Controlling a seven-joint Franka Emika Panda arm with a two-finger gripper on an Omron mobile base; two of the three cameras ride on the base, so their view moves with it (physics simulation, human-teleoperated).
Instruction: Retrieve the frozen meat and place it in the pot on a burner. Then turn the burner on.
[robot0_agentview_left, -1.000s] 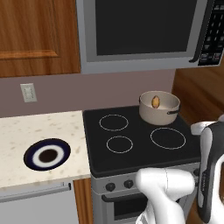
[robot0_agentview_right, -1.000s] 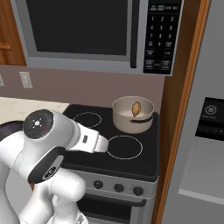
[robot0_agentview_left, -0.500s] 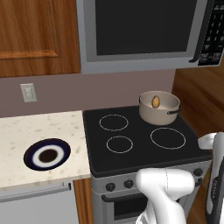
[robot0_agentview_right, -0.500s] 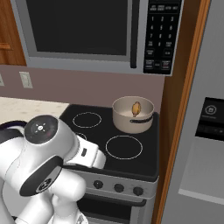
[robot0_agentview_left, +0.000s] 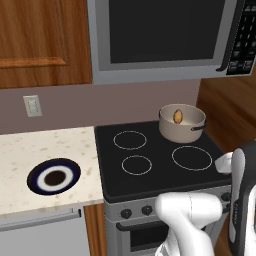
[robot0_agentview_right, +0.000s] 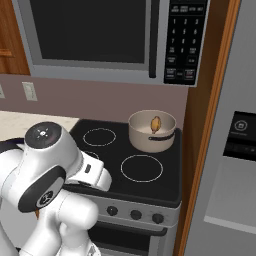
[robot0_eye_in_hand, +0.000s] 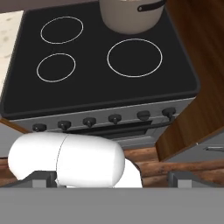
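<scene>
Now frozen meat (robot0_agentview_left: 178, 116) inside pot (robot0_agentview_left: 182, 123) at stove's (robot0_agentview_left: 155, 175) back-right edge, jaws apart.

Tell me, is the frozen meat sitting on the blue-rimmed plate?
No, the frozen meat lies inside the pot on the stove's back right burner.

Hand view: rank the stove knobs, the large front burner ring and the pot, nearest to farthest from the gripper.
1. Stove knobs: the row along the stove's front panel, closest to the gripper.
2. Large burner ring: front right of the cooktop, just beyond the knobs.
3. Pot: on the back right burner, beyond the large ring, farthest.
</scene>
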